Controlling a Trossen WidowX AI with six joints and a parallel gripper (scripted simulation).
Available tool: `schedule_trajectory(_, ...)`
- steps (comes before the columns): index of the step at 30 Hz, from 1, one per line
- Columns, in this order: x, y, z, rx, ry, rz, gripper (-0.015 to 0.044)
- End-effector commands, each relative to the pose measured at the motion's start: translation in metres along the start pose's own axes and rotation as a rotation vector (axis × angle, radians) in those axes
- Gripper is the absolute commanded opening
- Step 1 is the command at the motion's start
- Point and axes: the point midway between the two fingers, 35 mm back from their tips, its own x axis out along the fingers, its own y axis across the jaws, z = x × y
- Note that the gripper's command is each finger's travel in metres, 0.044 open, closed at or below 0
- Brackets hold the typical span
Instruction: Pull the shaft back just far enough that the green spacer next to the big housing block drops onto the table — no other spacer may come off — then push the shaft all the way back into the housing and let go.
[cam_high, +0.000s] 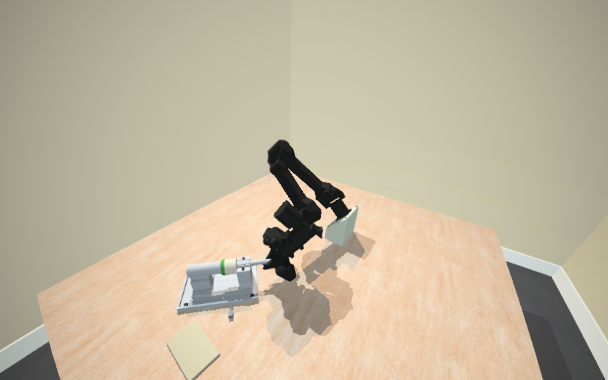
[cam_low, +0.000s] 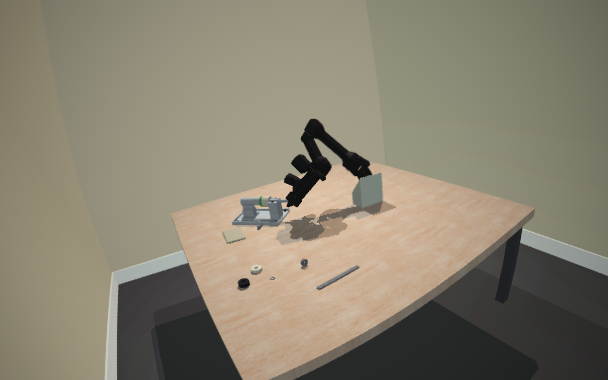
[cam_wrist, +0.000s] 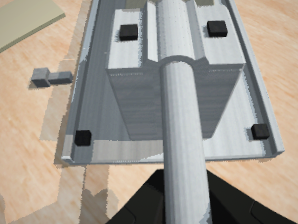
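Observation:
The green spacer (cam_high: 223, 267) (cam_low: 261, 201) sits on the shaft line next to the big housing block (cam_high: 200, 284) (cam_low: 248, 208). A cream spacer (cam_high: 230, 266) (cam_low: 266, 201) is beside it, towards the support block (cam_low: 275, 210) (cam_wrist: 135, 95). Both are up at shaft height. The grey shaft (cam_high: 260, 262) (cam_wrist: 182, 110) runs out of the support block towards the arm. My gripper (cam_high: 271, 262) (cam_low: 290, 203) (cam_wrist: 179, 177) is shut on the shaft's outer end, a short way outside the support block. The shaft's inner end is hidden, and the wrist view shows only a sliver of the cream spacer.
The fixture's base plate (cam_high: 220, 303) (cam_wrist: 115, 151) has raised rims. A small grey peg (cam_high: 230, 314) (cam_wrist: 41, 77) and a beige tile (cam_high: 193, 350) (cam_low: 234, 236) lie beside it. Further off lie a black ring (cam_low: 243, 284), a cream ring (cam_low: 252, 270) and a grey bar (cam_low: 338, 277).

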Motion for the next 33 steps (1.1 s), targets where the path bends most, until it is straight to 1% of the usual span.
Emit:
schedule_trajectory(1, -0.001, -0.0001, -0.0006, 0.005, 0.0, -0.002, 0.0)
schedule_trajectory(33, -0.003, -0.0001, -0.0027, 0.005, 0.0, -0.002, 0.0)
